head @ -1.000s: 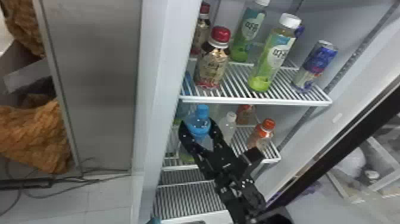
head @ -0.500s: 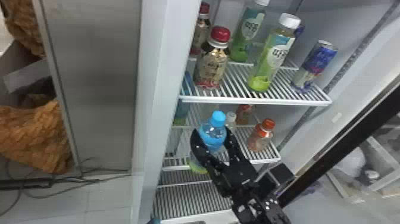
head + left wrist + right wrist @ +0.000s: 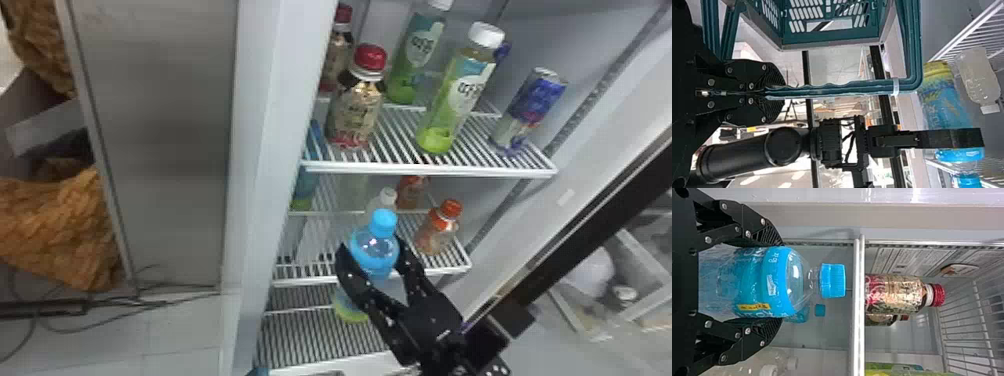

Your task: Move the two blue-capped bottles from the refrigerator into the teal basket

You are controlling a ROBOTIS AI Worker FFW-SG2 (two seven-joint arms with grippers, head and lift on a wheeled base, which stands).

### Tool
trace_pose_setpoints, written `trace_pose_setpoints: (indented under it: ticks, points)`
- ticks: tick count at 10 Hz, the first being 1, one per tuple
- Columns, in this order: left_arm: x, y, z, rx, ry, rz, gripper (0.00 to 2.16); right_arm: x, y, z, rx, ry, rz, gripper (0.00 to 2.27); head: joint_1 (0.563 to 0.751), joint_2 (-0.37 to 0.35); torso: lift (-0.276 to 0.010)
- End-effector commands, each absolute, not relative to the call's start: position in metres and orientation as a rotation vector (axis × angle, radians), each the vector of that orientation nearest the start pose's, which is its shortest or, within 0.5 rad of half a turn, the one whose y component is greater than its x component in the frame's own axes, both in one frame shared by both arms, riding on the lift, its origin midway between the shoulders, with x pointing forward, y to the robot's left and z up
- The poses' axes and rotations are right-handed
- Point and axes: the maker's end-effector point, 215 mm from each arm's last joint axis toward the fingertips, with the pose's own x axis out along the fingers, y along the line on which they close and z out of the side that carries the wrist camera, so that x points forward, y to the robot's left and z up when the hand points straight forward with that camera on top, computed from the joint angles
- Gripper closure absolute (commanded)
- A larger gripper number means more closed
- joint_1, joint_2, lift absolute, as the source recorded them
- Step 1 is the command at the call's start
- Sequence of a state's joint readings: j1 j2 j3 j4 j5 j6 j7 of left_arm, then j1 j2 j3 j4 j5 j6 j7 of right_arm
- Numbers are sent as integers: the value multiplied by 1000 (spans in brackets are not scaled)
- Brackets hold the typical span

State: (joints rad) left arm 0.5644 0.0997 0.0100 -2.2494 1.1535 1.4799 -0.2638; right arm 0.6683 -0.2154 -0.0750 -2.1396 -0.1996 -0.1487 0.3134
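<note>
"At the refrigerator's middle wire shelf (image 3: 305, 282) — what has the right gripper (image 3: 371, 244)?"

"It's clamped around a blue-capped bottle (image 3: 375, 252), out in front. The other blue-capped bottle (image 3: 799, 315) is farther back, below the upper shelf (image 3: 430, 170)."

"And the left gripper (image 3: 777, 92)?"

"Pinched together on the handle (image 3: 832, 91) of the teal basket (image 3: 832, 38)."

"What about the room?"

"Pale tiled floor (image 3: 180, 345), dark cables (image 3: 165, 302) across it, a grey panel (image 3: 162, 140) — and rough orange-brown material (image 3: 60, 225) to the left."
</note>
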Motion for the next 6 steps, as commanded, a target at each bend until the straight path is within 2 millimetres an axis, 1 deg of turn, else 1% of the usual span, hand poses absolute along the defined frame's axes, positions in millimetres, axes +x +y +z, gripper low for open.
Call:
trace_pose_setpoints:
  ticks: [1, 2, 3, 4, 6]
  points:
    - [152, -39, -377, -948, 1169, -1074, 1168, 377, -208, -306, 4, -8, 383, 567, 695, -350, -168]
    - [152, -39, -377, -948, 1169, -1074, 1168, 371, -205, -304, 31, 7, 415, 567, 695, -350, -168]
    - [153, -38, -377, -948, 1168, -1072, 1168, 364, -200, -298, 39, 22, 439, 572, 695, -350, -168]
    - [152, -38, -378, -951, 1169, -1071, 1168, 356, -195, -290, 34, 42, 460, 578, 695, -350, -168]
    - [153, -37, -378, -950, 1168, -1070, 1168, 338, -186, -284, 33, 102, 506, 578, 695, -350, -168]
